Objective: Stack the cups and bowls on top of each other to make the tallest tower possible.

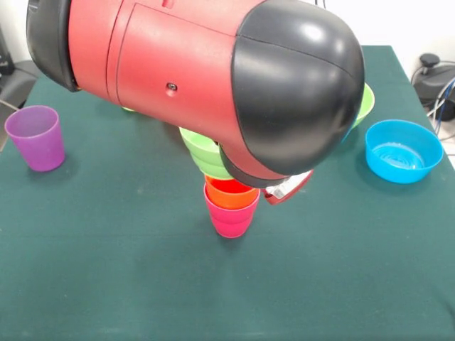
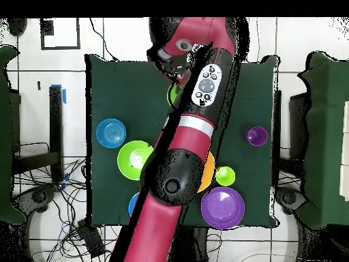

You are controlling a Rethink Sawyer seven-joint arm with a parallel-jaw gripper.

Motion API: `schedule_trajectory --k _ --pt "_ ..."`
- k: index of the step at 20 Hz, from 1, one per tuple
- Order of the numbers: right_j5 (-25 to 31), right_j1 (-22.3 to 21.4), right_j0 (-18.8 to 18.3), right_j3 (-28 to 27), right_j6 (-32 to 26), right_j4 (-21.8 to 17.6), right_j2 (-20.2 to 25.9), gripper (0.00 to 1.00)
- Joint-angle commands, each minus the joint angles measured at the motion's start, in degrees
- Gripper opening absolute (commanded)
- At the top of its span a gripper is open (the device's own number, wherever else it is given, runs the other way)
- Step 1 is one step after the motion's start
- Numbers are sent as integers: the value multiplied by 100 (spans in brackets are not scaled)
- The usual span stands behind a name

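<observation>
While the arm (image 1: 213, 78) hides part of the tower (image 1: 231, 206), a purple cup (image 1: 37, 137) stands apart.

Two cameras: one across the table facing the robot, one straight above it.

The front view sits close and low over the dark green cloth-covered table (image 1: 106, 270), its upper part filled by the bulky red and black robot arm (image 1: 206, 78). The overhead view hangs high, taking in the whole table (image 2: 109, 82) and surrounding floor. Both show the small purple plastic cup (image 1: 35, 137) (image 2: 257, 136) and the round blue plastic bowl (image 1: 403, 150) (image 2: 110, 133).
</observation>
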Motion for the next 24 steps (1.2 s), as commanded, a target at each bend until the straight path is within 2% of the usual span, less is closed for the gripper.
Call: schedule_trajectory --k 1,15,24 --pt "383 -7 86 -155 -1594 -24 -96 0" --pt "226 37 148 -153 -1337 540 -460 0" --pt "178 28 114 -157 -1429 719 -703 0"
